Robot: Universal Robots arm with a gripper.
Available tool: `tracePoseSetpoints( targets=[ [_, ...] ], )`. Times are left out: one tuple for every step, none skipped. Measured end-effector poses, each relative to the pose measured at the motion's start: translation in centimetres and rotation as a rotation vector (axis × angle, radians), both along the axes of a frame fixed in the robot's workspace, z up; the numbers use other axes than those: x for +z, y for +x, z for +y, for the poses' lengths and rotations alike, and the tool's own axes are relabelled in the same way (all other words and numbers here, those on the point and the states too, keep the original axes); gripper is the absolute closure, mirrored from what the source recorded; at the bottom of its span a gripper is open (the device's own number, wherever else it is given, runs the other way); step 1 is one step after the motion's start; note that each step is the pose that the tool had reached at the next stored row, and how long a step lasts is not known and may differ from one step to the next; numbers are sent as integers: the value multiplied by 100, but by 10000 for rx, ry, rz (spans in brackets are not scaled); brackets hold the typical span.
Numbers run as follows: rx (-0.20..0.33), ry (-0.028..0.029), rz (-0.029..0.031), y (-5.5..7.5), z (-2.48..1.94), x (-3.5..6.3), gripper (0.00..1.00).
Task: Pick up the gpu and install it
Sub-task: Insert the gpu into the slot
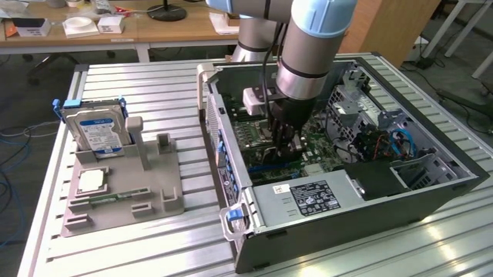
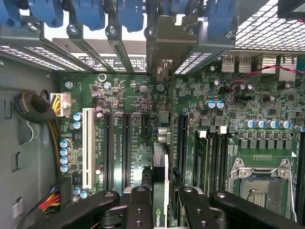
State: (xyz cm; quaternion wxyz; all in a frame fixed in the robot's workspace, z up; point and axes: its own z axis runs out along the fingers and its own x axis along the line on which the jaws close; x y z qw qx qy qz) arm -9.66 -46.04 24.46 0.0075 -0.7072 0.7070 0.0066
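The pincer (image 2: 159, 202) is down inside the open black metal computer case (image 1: 431, 199), and its black fingers (image 2: 138, 210) are clenched on the gpu (image 2: 160, 191), a thin flat card seen edge-on, standing upright over the green motherboard (image 2: 209, 119) by the long black slots. On the ribbed silver tabletop (image 1: 154, 242), at the exterior view's left, a gray plastic holder (image 1: 154, 190) carries the shiny hard drive (image 1: 96, 133) and the small square CPU chip (image 1: 91, 180).
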Motion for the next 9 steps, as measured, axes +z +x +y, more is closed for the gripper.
tracePoseSetpoints(
  targets=[
    [0, -1, 1, 0, 0, 0, 74],
    [0, -1, 1, 0, 0, 0, 74],
    [0, -1, 0, 0, 0, 0, 74],
    [0, 0, 0, -1, 0, 0, 74],
    [0, 0, 0, -1, 0, -1, 74],
    [0, 0, 0, -1, 0, -1, 74],
    [0, 0, 0, -1, 1, -1, 74],
    [-1, 2, -2, -1, 4, -4, 74],
    [0, 2, -1, -1, 4, -4, 74]
  ],
)
